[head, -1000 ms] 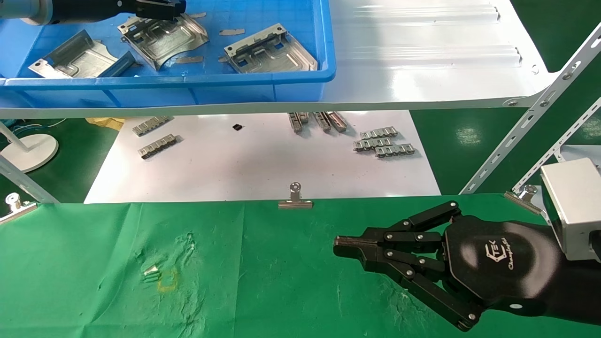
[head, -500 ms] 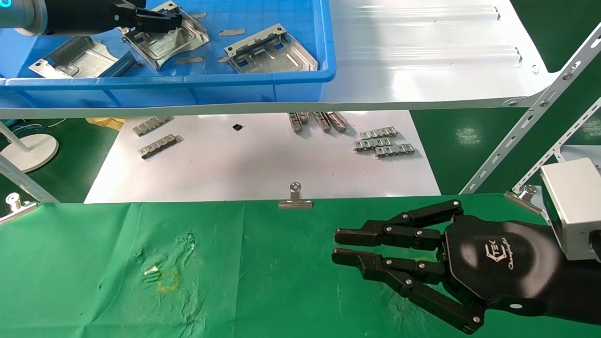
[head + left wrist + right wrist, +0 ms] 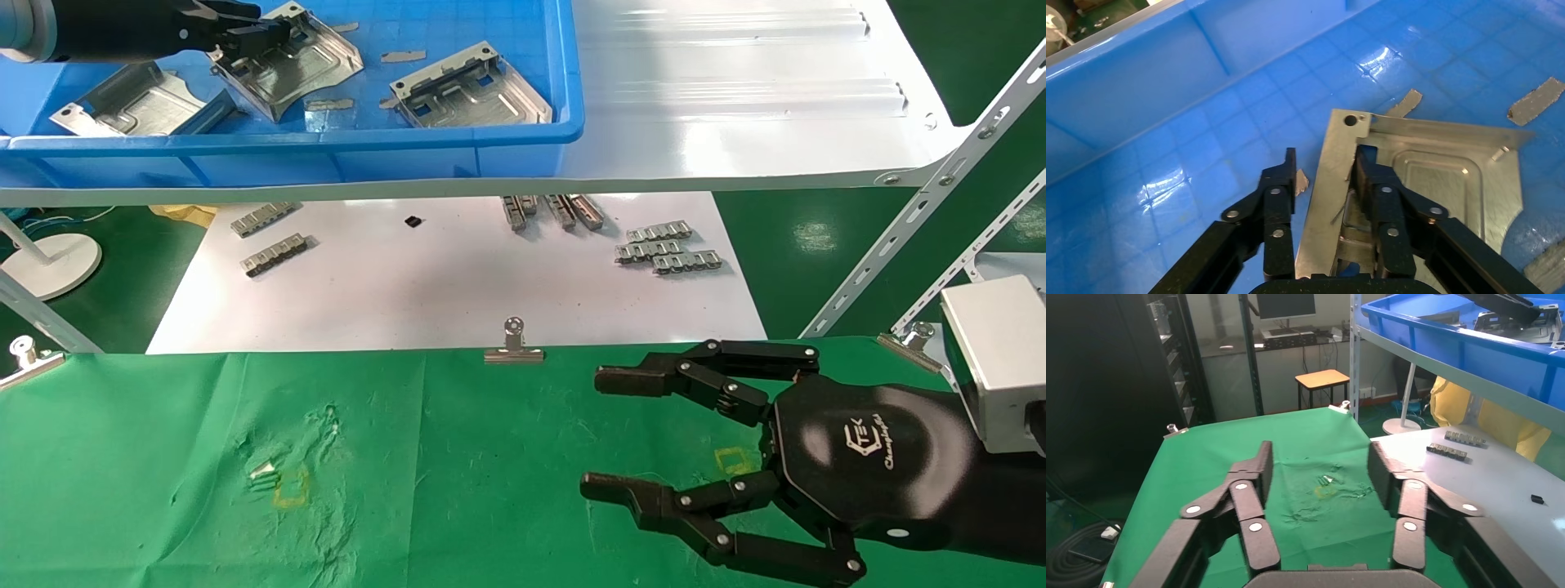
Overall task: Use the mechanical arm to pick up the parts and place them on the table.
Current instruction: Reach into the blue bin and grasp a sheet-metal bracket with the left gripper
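Note:
Three silvery parts lie in the blue bin (image 3: 368, 147) on the shelf: one at the left (image 3: 135, 102), one in the middle (image 3: 306, 61), one at the right (image 3: 470, 86). My left gripper (image 3: 274, 33) is in the bin, open, its jaws straddling the raised rim of the middle part (image 3: 1438, 177). One finger (image 3: 1370, 177) touches the rim's inner side; a narrow gap shows at the other. That part is tilted. My right gripper (image 3: 595, 433) hovers half open and empty over the green table (image 3: 409, 457), at its right.
The glossy white shelf (image 3: 735, 106) carries the bin. Below it a white board (image 3: 449, 286) holds small grey link strips (image 3: 670, 249). A binder clip (image 3: 513, 347) sits on the table's far edge. Slanted shelf braces (image 3: 915, 212) stand at the right.
My right gripper went from shut to half open over the cloth. My left gripper came down a little in the bin, and its jaws drew closer together around the middle part's rim.

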Robot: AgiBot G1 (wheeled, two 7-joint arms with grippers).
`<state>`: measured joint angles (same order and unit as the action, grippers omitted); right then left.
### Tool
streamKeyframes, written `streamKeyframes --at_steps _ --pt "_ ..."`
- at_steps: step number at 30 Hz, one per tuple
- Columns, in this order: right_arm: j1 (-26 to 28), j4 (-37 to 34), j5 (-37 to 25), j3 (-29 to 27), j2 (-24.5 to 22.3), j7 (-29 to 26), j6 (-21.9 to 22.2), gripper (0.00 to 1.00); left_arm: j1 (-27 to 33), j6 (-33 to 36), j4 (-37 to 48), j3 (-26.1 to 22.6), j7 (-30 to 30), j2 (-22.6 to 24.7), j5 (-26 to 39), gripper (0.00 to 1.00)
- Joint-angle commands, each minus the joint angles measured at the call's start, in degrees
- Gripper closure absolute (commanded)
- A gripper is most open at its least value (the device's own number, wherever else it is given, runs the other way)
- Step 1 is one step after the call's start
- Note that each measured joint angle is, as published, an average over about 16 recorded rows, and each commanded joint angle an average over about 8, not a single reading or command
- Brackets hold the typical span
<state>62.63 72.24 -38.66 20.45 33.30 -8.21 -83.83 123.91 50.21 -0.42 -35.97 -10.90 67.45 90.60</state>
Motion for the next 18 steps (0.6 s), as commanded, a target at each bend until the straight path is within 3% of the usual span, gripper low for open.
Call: streamKeyframes --at_steps 1,11,18 --pt "0.0 0.0 0.0 0.0 0.0 0.0 0.0 0.00 0.0 0.1 0.1 -0.1 0.1 -0.1 0.1 1.00" --pt "0.0 0.0 0.0 0.0 0.0 0.0 0.0 0.00 1.4 8.5 -3.4 2.9 5.0 -3.3 -4.3 1.00" --pt "0.0 0.0 0.0 0.0 0.0 0.0 0.0 0.00 1.6 25.2 -7.0 5.5 12.6 -7.6 -8.9 1.00"
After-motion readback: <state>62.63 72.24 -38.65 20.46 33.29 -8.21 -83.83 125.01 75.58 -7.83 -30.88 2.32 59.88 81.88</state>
